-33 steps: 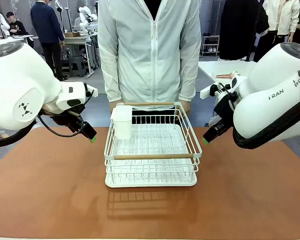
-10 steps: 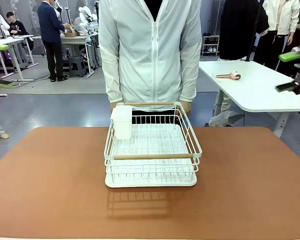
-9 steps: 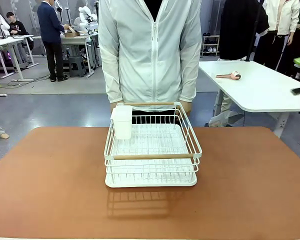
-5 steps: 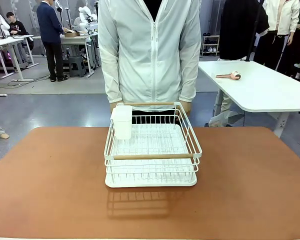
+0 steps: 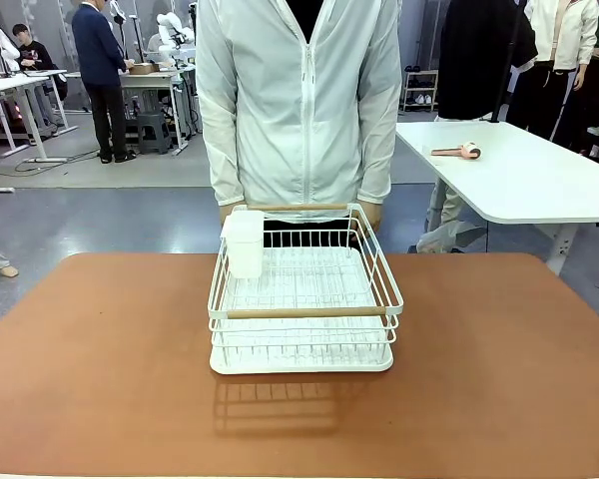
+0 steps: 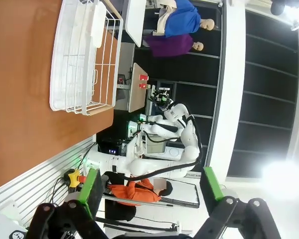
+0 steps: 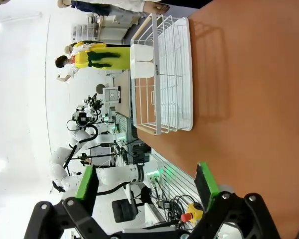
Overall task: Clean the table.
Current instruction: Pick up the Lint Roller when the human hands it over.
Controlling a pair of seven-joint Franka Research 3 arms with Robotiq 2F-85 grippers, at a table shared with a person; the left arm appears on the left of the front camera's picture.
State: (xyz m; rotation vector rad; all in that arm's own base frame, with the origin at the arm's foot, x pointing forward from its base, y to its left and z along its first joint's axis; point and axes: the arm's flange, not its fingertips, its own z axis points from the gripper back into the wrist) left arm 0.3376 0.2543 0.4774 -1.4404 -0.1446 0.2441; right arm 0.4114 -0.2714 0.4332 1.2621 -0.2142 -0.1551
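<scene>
Front view: one rack (image 5: 301, 360) on one table (image 5: 100, 384); left pincer (image 6: 150, 172) and right pincer (image 7: 145, 167) gape empty.

the table (image 5: 100, 379) – a wide reddish-brown matte top with rounded corners – carries a white wire rack (image 5: 301, 312), standing flat at the middle, closer to the far edge, its shadow falling on the top toward the near side.

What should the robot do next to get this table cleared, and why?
Probably just keep both arms clear of the white wire rack. The rack stands in the middle of the table with a white cup in its far left corner. Both the left and the right arm's fingers are open, holding nothing.
</scene>
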